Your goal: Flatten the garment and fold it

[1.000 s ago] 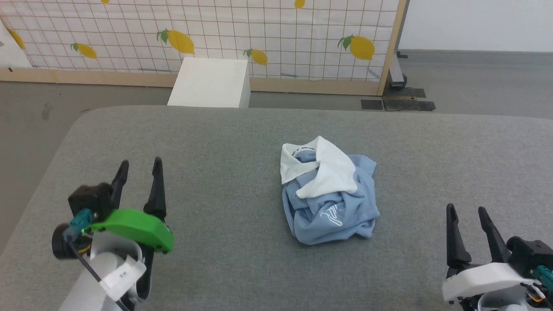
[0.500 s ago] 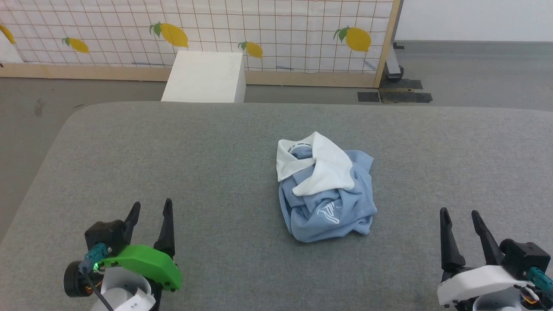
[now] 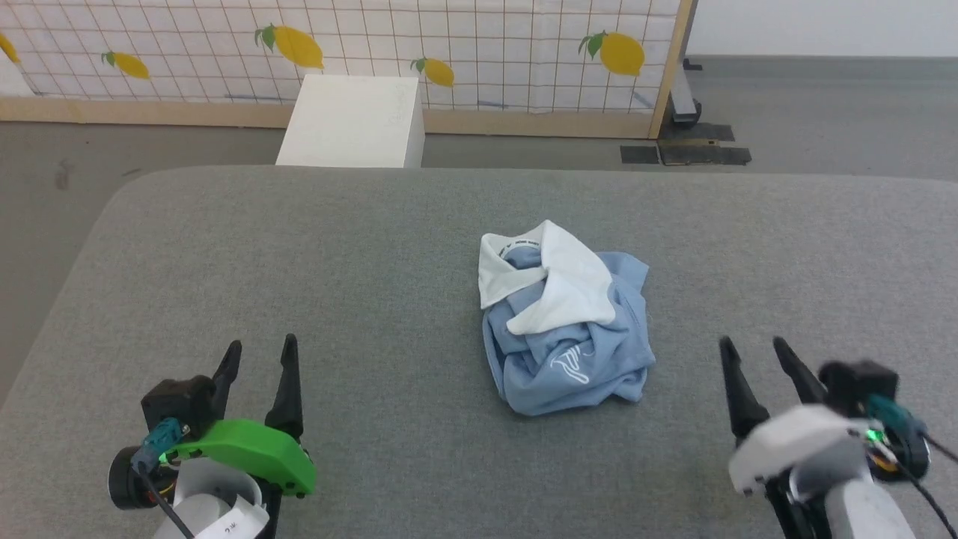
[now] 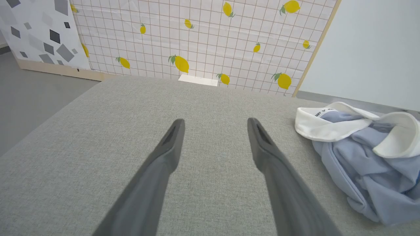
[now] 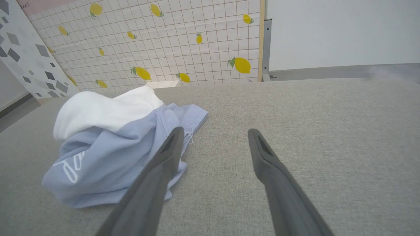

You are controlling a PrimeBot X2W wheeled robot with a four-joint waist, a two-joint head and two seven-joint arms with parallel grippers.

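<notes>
A crumpled light blue short-sleeved polo shirt [image 3: 569, 352] lies in a heap near the middle of a grey fabric-covered counter [image 3: 337, 247], its white collar [image 3: 569, 284] turned up on top and a scrap of white cursive script [image 3: 572, 368] showing on the near folds. The robot's left tool [image 3: 262, 343], carried on a green-shelled wrist, hovers over the counter's near left, well apart from the shirt, its two dark fingers spread and holding nothing. The right tool [image 3: 751, 341], on a white-shelled wrist, hangs at the near right, closer to the heap but clear of it, likewise released and empty. From the left wrist the shirt [image 4: 367, 164] sits off to the right of the parted fingers [image 4: 170, 147]; from the right wrist it [image 5: 108, 154] bunches to the left. Beyond the counter's far edge a white box-shaped block [image 3: 348, 123] stands on the grey floor [image 3: 823, 112] before a wood-framed, grid-patterned screen printed with yellow lemons [image 3: 486, 45]; whether the block opens cannot be told.
</notes>
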